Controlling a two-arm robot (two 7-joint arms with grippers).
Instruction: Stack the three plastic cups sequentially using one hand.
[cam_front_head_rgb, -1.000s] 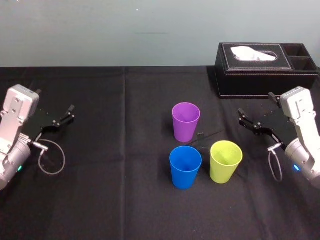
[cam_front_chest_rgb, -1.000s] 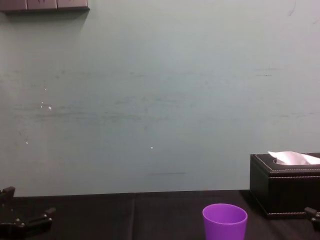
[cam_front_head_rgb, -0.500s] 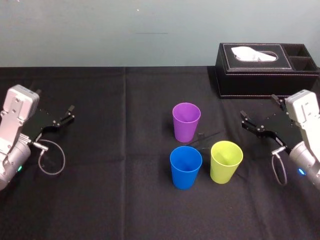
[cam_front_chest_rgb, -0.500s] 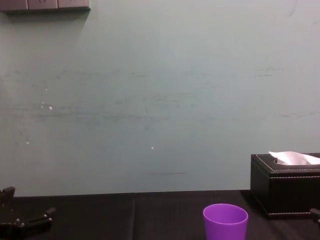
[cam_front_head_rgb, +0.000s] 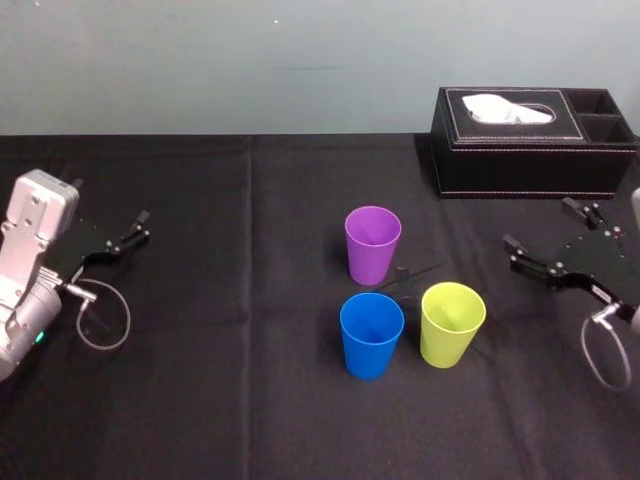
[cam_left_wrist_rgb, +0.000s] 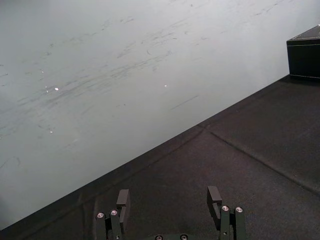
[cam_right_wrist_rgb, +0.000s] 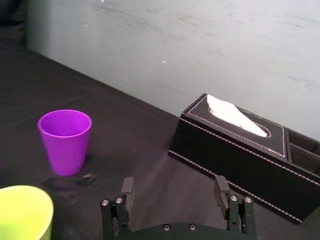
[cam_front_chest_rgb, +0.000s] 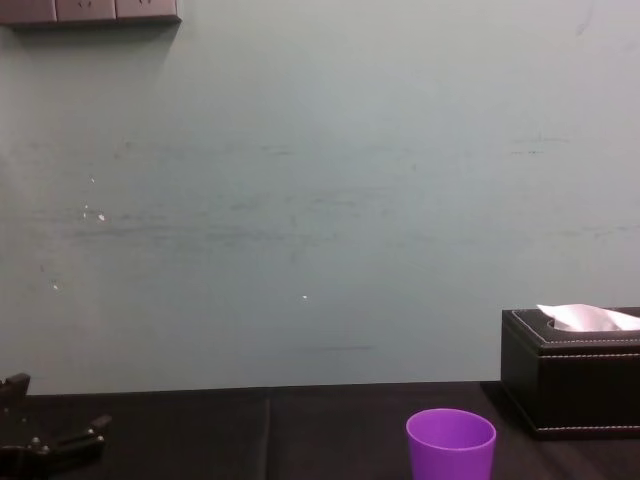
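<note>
Three plastic cups stand upright and apart in the middle of the black table (cam_front_head_rgb: 200, 380): the purple cup (cam_front_head_rgb: 372, 244) farthest back, the blue cup (cam_front_head_rgb: 371, 334) in front of it, and the lime cup (cam_front_head_rgb: 452, 323) to the blue one's right. My right gripper (cam_front_head_rgb: 538, 222) hovers open and empty to the right of the lime cup, well apart from it. In the right wrist view the gripper (cam_right_wrist_rgb: 174, 186) points past the purple cup (cam_right_wrist_rgb: 65, 141) and the lime cup (cam_right_wrist_rgb: 22, 212). At the table's left, my left gripper (cam_front_head_rgb: 110, 205) is parked, open.
A black leather tissue box (cam_front_head_rgb: 530, 140) stands at the back right, behind the right gripper. A grey cable loop (cam_front_head_rgb: 100, 320) hangs by the left arm. The chest view has the purple cup (cam_front_chest_rgb: 450, 445) and the tissue box (cam_front_chest_rgb: 570, 375) before a pale wall.
My right gripper has drawn back to the right, away from the cups, still open. The cups and the left arm have not moved.
</note>
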